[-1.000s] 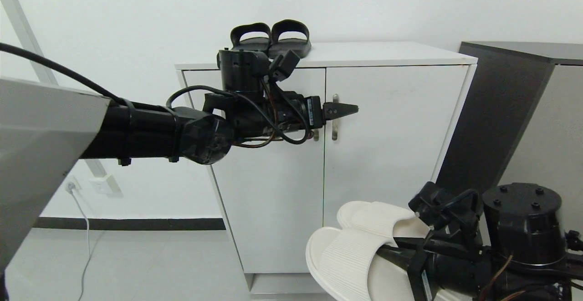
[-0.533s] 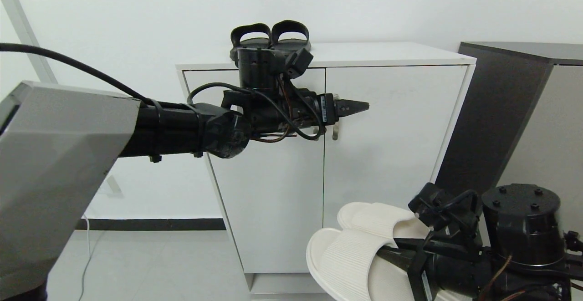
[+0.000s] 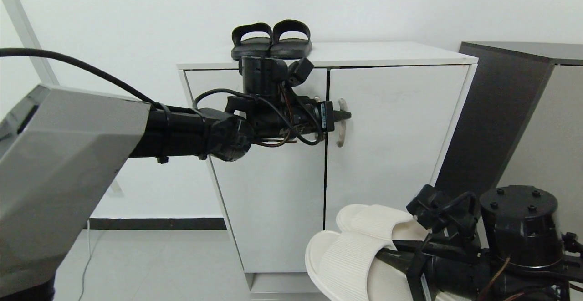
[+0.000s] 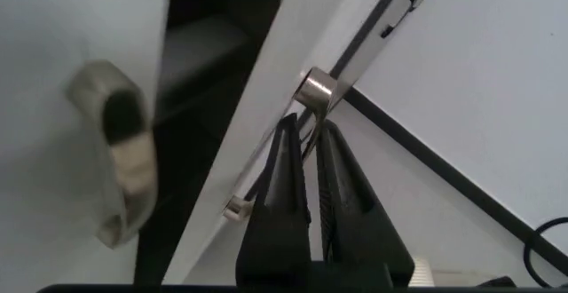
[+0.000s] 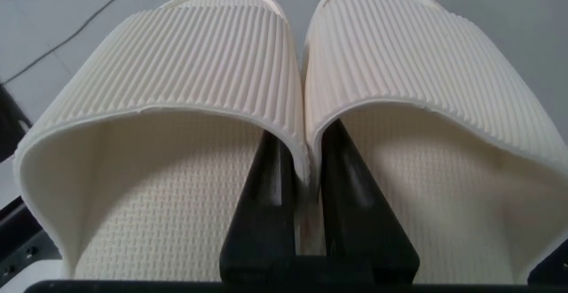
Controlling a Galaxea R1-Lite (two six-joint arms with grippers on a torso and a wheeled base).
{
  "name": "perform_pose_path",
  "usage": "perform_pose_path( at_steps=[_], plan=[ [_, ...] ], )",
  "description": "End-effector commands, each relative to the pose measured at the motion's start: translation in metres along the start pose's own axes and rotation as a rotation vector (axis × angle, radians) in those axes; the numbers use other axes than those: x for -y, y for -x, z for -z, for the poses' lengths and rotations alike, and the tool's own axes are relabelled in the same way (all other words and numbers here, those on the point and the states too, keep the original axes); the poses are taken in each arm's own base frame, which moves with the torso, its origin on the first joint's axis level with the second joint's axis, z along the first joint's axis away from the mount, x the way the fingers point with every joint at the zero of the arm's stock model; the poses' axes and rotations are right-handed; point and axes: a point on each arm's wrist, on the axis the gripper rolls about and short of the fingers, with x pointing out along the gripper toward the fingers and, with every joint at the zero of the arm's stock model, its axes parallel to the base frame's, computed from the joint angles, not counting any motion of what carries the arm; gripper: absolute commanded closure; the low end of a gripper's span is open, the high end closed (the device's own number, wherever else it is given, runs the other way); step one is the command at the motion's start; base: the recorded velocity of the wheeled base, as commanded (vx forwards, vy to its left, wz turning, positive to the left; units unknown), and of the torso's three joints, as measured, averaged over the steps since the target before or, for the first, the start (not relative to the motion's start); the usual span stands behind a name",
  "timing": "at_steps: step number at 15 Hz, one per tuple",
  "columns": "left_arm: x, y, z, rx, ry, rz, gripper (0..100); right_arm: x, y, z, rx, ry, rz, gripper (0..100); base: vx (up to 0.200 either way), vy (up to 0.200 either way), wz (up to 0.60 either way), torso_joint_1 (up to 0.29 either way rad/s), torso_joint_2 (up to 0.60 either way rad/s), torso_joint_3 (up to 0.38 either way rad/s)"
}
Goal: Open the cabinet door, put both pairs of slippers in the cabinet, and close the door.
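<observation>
Bright, even, diffuse indoor light. White wall (image 3: 136,9) and cabinet (image 3: 391,132) nearly washed out, cabinet top brighter than front. Dim cabinet interior (image 4: 204,9) through door gap. Soft shading under white slippers' (image 5: 293,106) straps.

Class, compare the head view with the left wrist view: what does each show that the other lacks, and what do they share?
Head view adds: black slippers on the cabinet top, white slippers in the right gripper. Left wrist view adds: the dark cabinet interior. Shared: the left gripper closed on the door handle.
</observation>
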Motion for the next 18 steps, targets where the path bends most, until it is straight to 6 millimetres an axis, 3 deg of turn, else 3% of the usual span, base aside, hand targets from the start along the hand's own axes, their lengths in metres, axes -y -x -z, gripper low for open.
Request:
perform_pose_path(
  at_steps=[1,8,12,13,18],
  plan=[
    [0.015,0.016,-0.003,0.0,-0.002,0.013,100,-0.003,0.005,0.0,0.006,0.003,-0.061,100,0.0,0.0,0.0,0.0,0.0,0.0],
    [0.046,0.065,0.005,0.002,-0.006,0.027,100,-0.003,0.008,0.003,0.002,0.003,-0.084,100,0.0,0.0,0.0,0.0,0.0,0.0],
    [0.036,0.085,-0.002,0.024,0.001,-0.022,100,-0.003,0.007,0.003,0.001,0.004,-0.082,100,0.0,0.0,0.0,0.0,0.0,0.0],
    [0.032,0.085,-0.004,0.029,0.003,-0.03,100,-0.003,0.006,0.003,-0.001,0.003,-0.082,100,0.0,0.0,0.0,0.0,0.0,0.0],
    [0.006,0.047,-0.002,0.039,-0.002,-0.035,100,-0.003,0.007,0.003,-0.002,0.003,-0.08,100,0.0,0.0,0.0,0.0,0.0,0.0]
  ],
)
